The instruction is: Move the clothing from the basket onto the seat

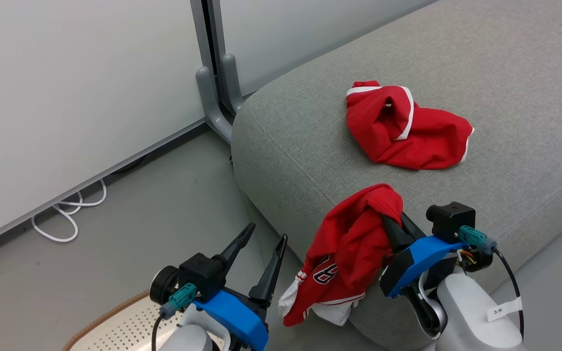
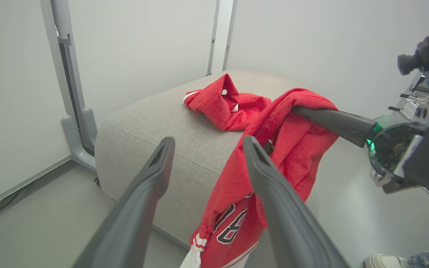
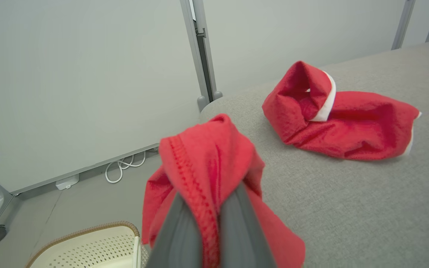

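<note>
Seat [image 1: 310, 146]: large grey woven-fabric cushion with rounded corners and a seam along its upper edge. Jersey [image 1: 349, 253]: soft red knit with white trim and a white panel. It is pinched at a stitched fold by the right gripper [image 1: 398, 225], whose dark fingers are pressed together on the cloth just above the seat's front edge. Its long axis runs roughly vertical, and the striped white hem is the lowest part, draped down the seat's front face. It carries dark numerals outlined in white, of which the last reads 8 and the first is creased. Second garment [image 1: 408, 129]: red dimpled mesh with white banding, lying crumpled on the seat's top, well back from the front edge. Its long axis runs along the cushion, and a raised, hollow, white-edged opening faces the seat's rounded corner. Basket [image 1: 125, 326]: cream perforated plastic with a brown woven-look rim, on the floor off the seat's corner. Left gripper [image 1: 267, 232]: tapered dark fingers spread apart and holding nothing, above the basket beside the hanging jersey. Label [image 1: 503, 309]: a white tag on the right forearm, its writing too small to read. Cable [image 1: 66, 214]: white and looped, on the floor well away from the seat.
</note>
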Available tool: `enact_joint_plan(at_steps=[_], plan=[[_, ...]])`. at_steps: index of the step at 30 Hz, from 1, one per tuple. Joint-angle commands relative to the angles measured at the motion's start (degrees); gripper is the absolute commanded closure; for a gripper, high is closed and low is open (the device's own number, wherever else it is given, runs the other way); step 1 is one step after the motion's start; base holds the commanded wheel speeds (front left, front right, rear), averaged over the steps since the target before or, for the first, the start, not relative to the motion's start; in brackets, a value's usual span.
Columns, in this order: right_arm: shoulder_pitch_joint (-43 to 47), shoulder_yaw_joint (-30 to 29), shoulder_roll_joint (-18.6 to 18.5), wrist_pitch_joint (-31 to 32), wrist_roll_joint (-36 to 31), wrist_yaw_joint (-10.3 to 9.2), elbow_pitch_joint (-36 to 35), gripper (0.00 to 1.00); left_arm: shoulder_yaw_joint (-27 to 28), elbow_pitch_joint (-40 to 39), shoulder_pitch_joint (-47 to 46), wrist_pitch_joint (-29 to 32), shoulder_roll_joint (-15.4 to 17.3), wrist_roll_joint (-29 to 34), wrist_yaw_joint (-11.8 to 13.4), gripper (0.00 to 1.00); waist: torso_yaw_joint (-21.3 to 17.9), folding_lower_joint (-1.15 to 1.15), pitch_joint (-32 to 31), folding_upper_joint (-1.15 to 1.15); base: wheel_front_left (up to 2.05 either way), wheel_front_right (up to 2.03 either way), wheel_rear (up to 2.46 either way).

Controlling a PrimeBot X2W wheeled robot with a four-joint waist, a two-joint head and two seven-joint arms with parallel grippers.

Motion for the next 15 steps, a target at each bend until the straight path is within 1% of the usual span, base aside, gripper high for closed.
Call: enact_joint_plan(at_steps=[1, 8, 11, 15], plan=[[0.51, -0.37, 0.0, -0.07, -0.49, 0.03, -0.7, 1.0, -0.16, 0.32, -0.17, -0.27, 0.24, -0.04, -0.05, 0.0, -0.19, 0.0, 0.34, 0.0, 0.0, 0.0, 0.0], [1.08, -1.1, -0.02, 0.25, -0.69, 0.02, -1.54, 1.0, -0.66, 0.47, -1.0, -0.27, 0.3, -0.33, -0.05, 0.0, -0.23, 0.0, 0.69, 0.0, 0.0, 0.0, 0.0], [0.73, -0.99, -0.02, 0.85, 0.61, 0.02, -1.94, 1.0, -0.71, 0.45, -0.97, -0.27, 0.48, -0.43, -0.05, 0.0, -0.2, 0.0, 1.01, 0.0, 0.0, 0.0, 0.0], [-2.4, -2.41, 0.0, 1.9, 1.25, 0.03, -3.02, 1.0, 0.08, 0.22, -1.13, -0.27, 1.05, -0.07, -0.05, 0.0, -0.34, 0.0, 2.17, 0.0, 0.0, 0.0, 0.0]])
